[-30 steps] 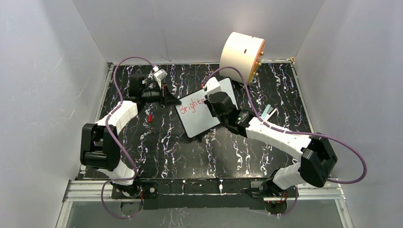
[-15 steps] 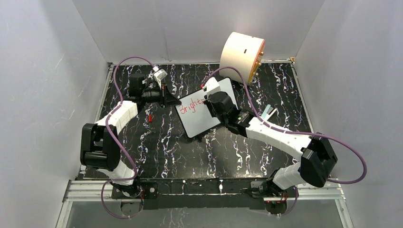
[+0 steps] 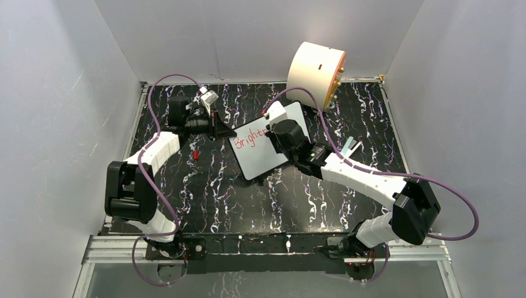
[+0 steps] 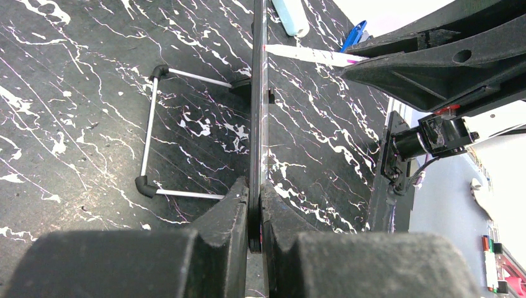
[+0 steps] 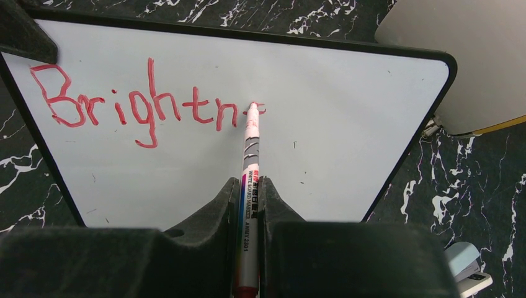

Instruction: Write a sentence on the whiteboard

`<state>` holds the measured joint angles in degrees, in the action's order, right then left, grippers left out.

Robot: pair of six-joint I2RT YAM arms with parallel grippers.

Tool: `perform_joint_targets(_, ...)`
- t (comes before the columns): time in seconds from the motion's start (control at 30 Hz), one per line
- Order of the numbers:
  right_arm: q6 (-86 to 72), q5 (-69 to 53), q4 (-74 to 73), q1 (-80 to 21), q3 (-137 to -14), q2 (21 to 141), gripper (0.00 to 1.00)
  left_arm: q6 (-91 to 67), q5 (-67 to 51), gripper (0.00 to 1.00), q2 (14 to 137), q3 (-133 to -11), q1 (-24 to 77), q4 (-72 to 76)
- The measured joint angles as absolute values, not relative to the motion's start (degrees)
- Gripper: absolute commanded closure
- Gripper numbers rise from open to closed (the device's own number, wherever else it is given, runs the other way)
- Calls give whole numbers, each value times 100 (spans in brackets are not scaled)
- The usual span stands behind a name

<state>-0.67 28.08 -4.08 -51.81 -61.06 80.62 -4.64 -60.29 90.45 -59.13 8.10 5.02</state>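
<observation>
Whiteboard (image 3: 257, 160) stands at mid-table against a wire stand (image 4: 149, 133), with its left edge clamped between the jaws of the left gripper (image 4: 255, 202). Sentence (image 5: 149, 102) status: the red letters "Brightn" are written, and the marker (image 5: 250, 161), clamped in the right gripper (image 5: 251, 186), has its tip on the first stroke of the next letter, so most of the writing appears done. Bare board lies right of the tip and below the line, but the far right corner sits just beside the cream cylinder (image 3: 315, 68), which limits clearance there.
</observation>
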Motion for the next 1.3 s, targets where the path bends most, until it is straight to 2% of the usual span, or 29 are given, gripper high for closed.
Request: perform_joint_targets(1.3,-89,2886,-714,-5181,-6010,8029,100,-464,-6020,100,9045,-5916,810,502)
